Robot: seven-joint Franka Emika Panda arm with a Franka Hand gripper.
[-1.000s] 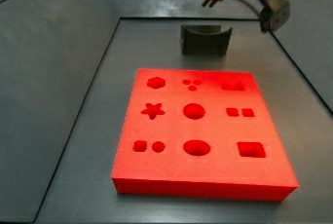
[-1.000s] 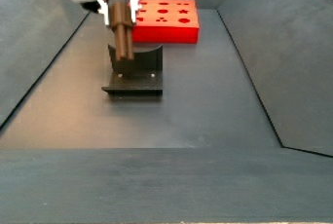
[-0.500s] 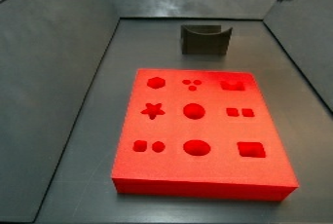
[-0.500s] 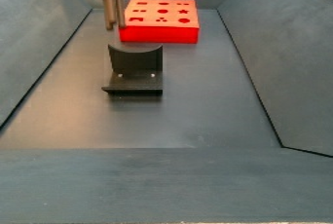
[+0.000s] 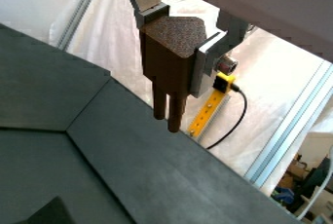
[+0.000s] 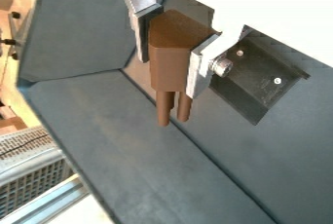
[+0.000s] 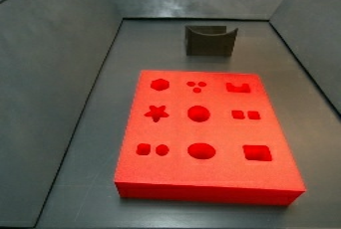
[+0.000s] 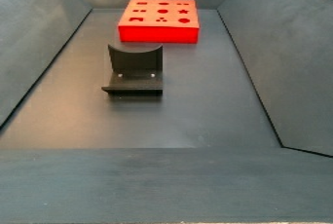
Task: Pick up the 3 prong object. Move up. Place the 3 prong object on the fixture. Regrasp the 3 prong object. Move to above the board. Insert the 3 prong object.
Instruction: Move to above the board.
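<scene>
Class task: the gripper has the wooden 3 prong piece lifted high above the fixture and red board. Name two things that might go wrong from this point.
1. The gripper pinches only the top of the 3 prong object; the prongs hang free, so it may tilt or slip.
2. The board has many similar cutouts; the prongs might meet the wrong one and jam.

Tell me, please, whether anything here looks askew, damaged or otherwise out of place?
Nothing stands out. The gripper holds the 3 prong object squarely between its fingers, prongs pointing down. The fixture stands upright and the board lies flat, its cutouts unoccupied.
</scene>
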